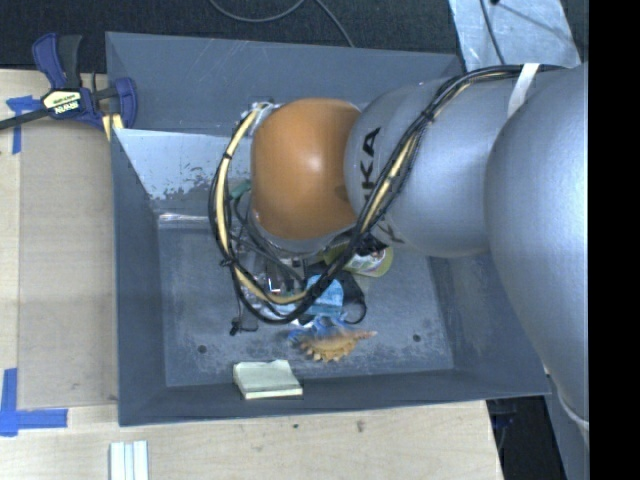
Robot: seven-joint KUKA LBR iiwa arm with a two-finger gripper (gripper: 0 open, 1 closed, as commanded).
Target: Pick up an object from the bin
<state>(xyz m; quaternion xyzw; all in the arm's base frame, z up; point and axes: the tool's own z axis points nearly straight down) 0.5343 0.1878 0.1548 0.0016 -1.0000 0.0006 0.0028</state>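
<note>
From where I stand, the silver arm (470,158) comes in from the right and bends down into the grey bin (140,298). Its orange cover (300,168) and a tangle of yellow and black cables (228,230) sit over the end effector (283,276), which is low over the middle of the bin floor. I cannot tell whether it is released or clenched, because the cover and cables hide that part. A crumpled blue thing (327,301) lies right at it, partly tucked under the wrist. Just beside that, toward the bin's lower wall, is a tan piece with a frilly edge (335,344). A pale yellowish block (268,379) rests at the foot of that wall, apart from both. A small black bit (237,326) lies left of the blue thing.
</note>
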